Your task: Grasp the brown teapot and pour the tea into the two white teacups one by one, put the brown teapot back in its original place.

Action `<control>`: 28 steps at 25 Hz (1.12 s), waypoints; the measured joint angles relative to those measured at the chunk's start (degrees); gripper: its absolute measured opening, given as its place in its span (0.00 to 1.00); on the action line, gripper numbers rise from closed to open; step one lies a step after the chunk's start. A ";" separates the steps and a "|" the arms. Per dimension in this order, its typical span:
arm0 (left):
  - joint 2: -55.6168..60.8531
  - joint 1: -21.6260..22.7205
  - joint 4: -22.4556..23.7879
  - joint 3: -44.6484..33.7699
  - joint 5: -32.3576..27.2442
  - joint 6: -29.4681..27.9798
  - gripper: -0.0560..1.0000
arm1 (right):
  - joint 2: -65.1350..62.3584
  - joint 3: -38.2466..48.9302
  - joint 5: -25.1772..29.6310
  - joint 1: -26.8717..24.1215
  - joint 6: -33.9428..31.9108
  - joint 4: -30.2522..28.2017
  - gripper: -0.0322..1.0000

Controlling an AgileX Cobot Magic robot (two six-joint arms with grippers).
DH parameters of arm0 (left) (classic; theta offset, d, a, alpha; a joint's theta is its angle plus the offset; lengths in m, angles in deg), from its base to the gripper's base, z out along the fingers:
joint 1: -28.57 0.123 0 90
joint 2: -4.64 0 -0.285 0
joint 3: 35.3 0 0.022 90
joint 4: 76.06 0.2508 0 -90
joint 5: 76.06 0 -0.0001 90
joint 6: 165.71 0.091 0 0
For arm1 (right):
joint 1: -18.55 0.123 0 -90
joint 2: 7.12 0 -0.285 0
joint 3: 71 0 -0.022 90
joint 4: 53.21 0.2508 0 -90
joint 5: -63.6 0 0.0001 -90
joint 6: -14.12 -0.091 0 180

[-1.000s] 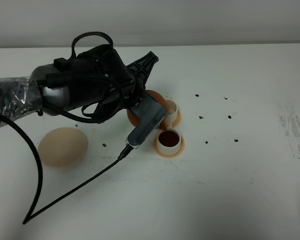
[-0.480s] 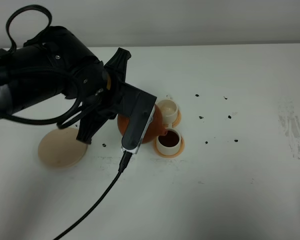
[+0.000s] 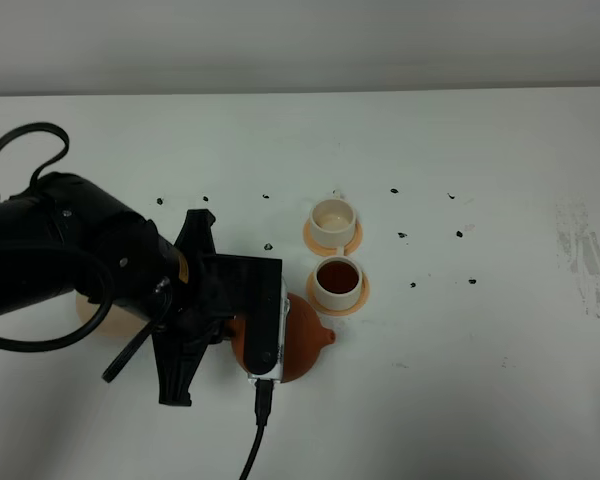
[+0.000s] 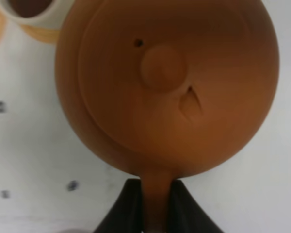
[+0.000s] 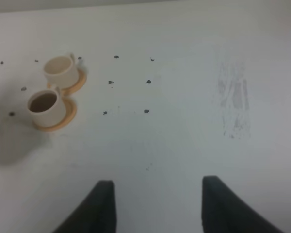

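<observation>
The brown teapot (image 3: pixel 302 342) is upright in my left gripper (image 3: pixel 244 336), in front and to the left of the cups, with its spout toward the near cup. In the left wrist view the teapot (image 4: pixel 167 87) fills the frame and the black fingers (image 4: pixel 120 213) are shut on its loop handle. The near white teacup (image 3: pixel 337 281) holds dark tea. The far teacup (image 3: pixel 333 217) looks pale inside. Both cups also show in the right wrist view, the near cup (image 5: pixel 45 105) and the far cup (image 5: pixel 60 69). My right gripper (image 5: pixel 157 204) is open and empty over bare table. The beige saucer is almost wholly hidden under my left arm.
Each cup stands on an orange coaster (image 3: pixel 352 300). Small dark specks (image 3: pixel 412 284) dot the white table (image 3: pixel 480 380) around the cups. A black cable (image 3: pixel 254 440) hangs from my left wrist toward the front edge. A scuffed patch (image 3: pixel 585 250) lies at the far right.
My left arm has carried the teapot away from the far cup, toward the front left, and levelled it. The arm now covers the saucer. The cups have not moved.
</observation>
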 joint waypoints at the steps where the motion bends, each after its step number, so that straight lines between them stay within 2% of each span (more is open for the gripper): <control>1: -0.17 0.00 -0.78 -1.10 0.92 -1.06 0.17 | 0.00 0.00 0.00 0.00 0.00 0.00 0.44; 9: -6.05 0.00 -4.07 -3.56 4.11 -12.19 0.17 | 0.00 0.00 0.00 0.00 0.00 0.00 0.44; 16: -5.94 0.07 -4.68 -3.56 5.49 -13.87 0.17 | 0.00 0.00 0.00 0.00 0.00 0.00 0.44; 21: -0.96 1.05 0.32 -2.67 5.43 -14.61 0.17 | 0.00 0.00 0.00 0.00 0.00 0.00 0.44; 28: -1.52 6.25 8.23 7.36 4.04 -15.72 0.17 | 0.00 0.00 0.00 0.00 0.00 0.00 0.44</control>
